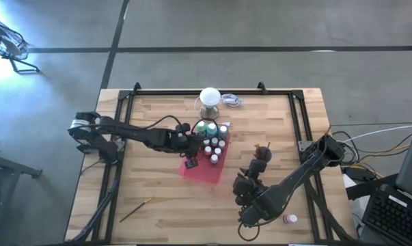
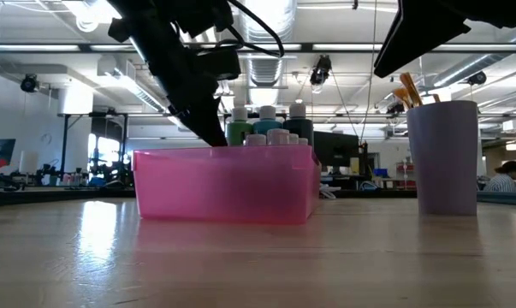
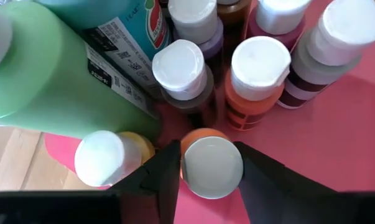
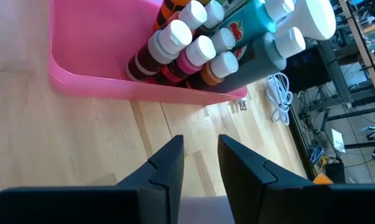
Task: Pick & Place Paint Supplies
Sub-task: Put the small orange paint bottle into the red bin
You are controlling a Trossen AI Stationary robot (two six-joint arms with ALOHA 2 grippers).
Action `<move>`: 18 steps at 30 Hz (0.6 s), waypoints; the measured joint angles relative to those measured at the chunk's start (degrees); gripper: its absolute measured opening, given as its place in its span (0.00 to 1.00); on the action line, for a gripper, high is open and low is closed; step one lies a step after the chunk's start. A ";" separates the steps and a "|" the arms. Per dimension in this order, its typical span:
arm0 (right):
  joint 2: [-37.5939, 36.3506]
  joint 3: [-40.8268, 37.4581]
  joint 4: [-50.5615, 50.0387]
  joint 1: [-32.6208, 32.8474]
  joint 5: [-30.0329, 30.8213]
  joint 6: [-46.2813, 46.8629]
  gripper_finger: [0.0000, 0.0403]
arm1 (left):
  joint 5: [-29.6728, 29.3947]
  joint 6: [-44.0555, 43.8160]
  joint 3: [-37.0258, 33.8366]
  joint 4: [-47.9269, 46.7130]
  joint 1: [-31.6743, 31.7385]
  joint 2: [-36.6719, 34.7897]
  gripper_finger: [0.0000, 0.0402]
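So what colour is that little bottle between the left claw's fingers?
Orange bottle with a white cap; left wrist view shows it best.

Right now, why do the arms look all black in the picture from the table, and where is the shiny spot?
Low view: bright ceiling lights behind turn the arms into dark shapes, and glare shines on the table left of the pink tray. Left wrist view: the green bottle sits very close and looks soft.

White-capped paint bottles upright, clustered
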 joint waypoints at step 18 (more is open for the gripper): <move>0.00 -0.02 0.22 -0.02 0.00 0.00 0.18 | -3.64 3.19 -0.17 0.66 -0.04 0.17 0.44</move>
